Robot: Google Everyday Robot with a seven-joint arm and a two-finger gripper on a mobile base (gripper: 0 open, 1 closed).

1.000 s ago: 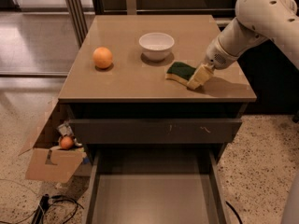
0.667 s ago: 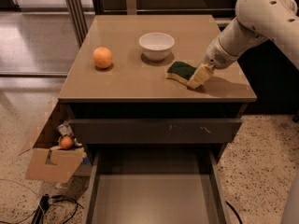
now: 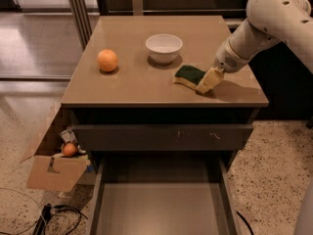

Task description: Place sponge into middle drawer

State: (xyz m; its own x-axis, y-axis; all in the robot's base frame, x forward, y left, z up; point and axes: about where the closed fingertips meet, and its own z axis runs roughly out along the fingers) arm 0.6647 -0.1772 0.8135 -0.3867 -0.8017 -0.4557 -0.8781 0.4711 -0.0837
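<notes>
Gripper (image 3: pixel 208 81) at sponge (image 3: pixel 188 75) on cabinet top (image 3: pixel 132 82); middle drawer (image 3: pixel 161 209) open

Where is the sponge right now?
In camera view, the sponge lies on the cabinet top, front right of the white bowl, with the claw at its right end.

Place: probably a lab or office test space.
Signs: speckled hard floor (image 3: pixel 274 170); cardboard box (image 3: pixel 54 173) and loose cables (image 3: pixel 46 213) below the front-left corner of the table (image 3: pixel 132 87).
Gripper: gripper (image 3: pixel 208 81) near the front-right corner.
</notes>
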